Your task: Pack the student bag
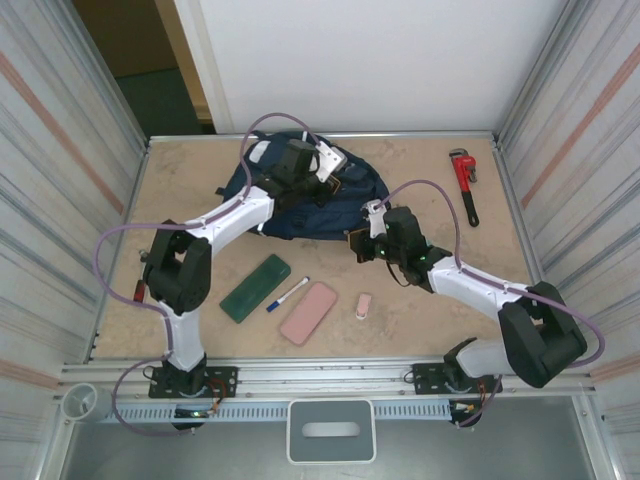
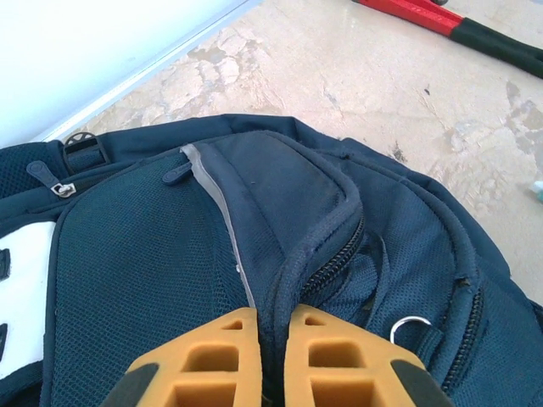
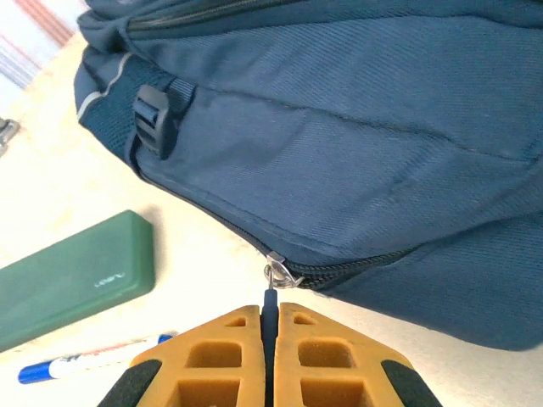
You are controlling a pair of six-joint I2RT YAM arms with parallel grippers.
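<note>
The student bag (image 1: 300,205), a navy-blue backpack, lies at the back middle of the table. My left gripper (image 2: 271,339) is shut on a raised fold of the bag's fabric (image 2: 293,254) beside an open zipper on its top; from above that gripper (image 1: 322,183) sits over the bag. At the bag's near right edge, my right gripper (image 3: 270,318) is shut on a dark zipper pull (image 3: 270,298) hanging from a metal slider (image 3: 278,271); the top view has it (image 1: 357,245) there too. The zipper runs right from the slider along the bag's lower seam.
In front of the bag lie a green case (image 1: 255,288), a blue-capped marker (image 1: 288,294), a pink case (image 1: 309,313) and a small pink eraser (image 1: 363,305). A red wrench (image 1: 465,180) lies at the back right. Metal walls enclose the table.
</note>
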